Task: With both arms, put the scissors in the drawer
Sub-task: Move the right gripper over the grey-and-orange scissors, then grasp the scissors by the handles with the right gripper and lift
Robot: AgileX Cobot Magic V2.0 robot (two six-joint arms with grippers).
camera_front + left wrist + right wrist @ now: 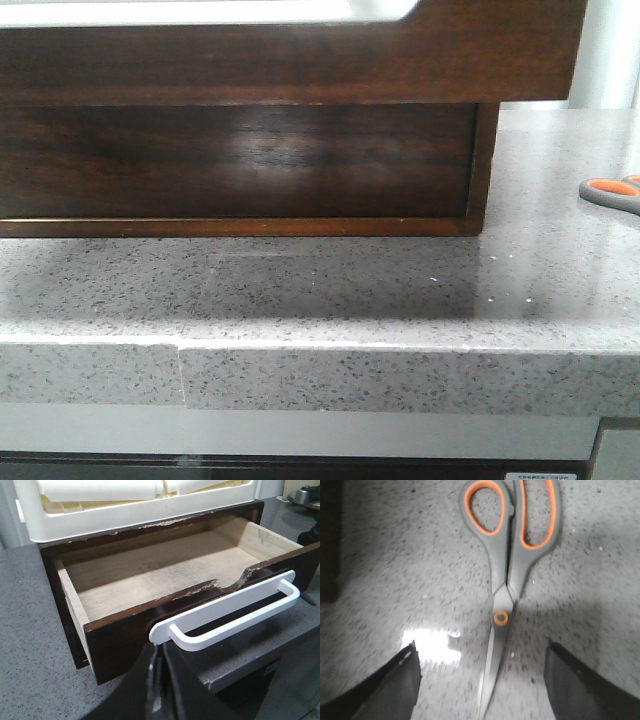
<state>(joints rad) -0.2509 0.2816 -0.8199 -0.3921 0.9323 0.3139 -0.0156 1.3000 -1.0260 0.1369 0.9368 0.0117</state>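
Observation:
The drawer (112, 640) of dark glossy wood stands pulled out, pale inside with nothing in it; in the front view its front (300, 62) hangs over the counter. My left gripper (159, 649) is shut, its fingertips right at the left end of the drawer's white handle (235, 611). The scissors (509, 575), grey with orange-lined loops, lie flat on the speckled counter, also at the right edge of the front view (612, 192). My right gripper (482, 647) hangs open just above them, one finger on each side of the blades. Neither gripper shows in the front view.
A cream plastic tray (125, 515) sits on top of the wooden chest (240, 165). The grey speckled counter (330, 290) ends in a front edge close below the drawer. The dark metal object (305, 495) beside the right end of the chest is my right gripper.

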